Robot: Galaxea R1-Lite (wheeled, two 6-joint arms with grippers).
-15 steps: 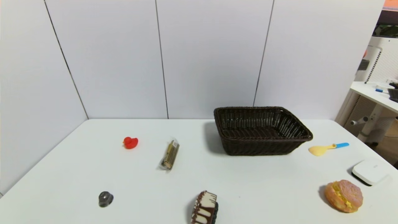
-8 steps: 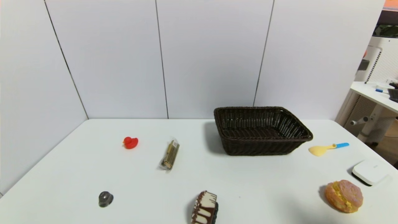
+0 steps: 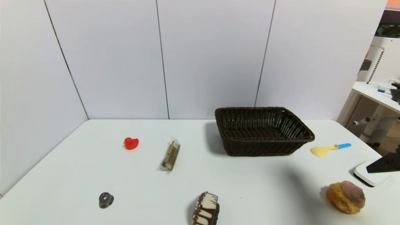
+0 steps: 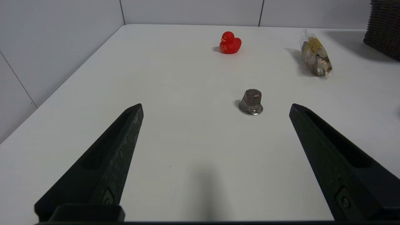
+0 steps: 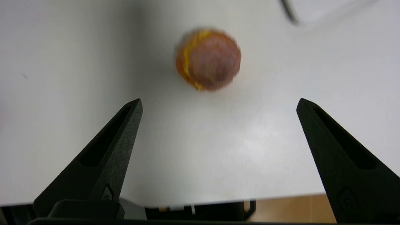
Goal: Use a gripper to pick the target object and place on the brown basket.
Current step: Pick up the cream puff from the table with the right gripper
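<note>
The cream puff (image 3: pixel 346 197), pinkish-brown with yellow filling, lies on the white table at the front right. It also shows in the right wrist view (image 5: pixel 208 59), ahead of my right gripper (image 5: pixel 218 103), which is open and empty above the table's front edge. One black finger (image 3: pixel 386 165) of that gripper shows at the right edge of the head view, above and right of the puff. The brown basket (image 3: pixel 265 147) stands empty at the back, right of centre. My left gripper (image 4: pixel 215 106) is open and empty, low over the table's left front.
A striped cake slice (image 3: pixel 205 209) lies at the front centre. A metal cap (image 3: pixel 106 200), a wrapped snack bar (image 3: pixel 170 155) and a red duck (image 3: pixel 131 143) lie on the left. A yellow spoon (image 3: pixel 328 150) and a white box (image 3: pixel 372 176) lie on the right.
A black finger of my right gripper has come into the head view at the right edge, and its shadow now falls over the cream puff. Nothing on the table has moved.
</note>
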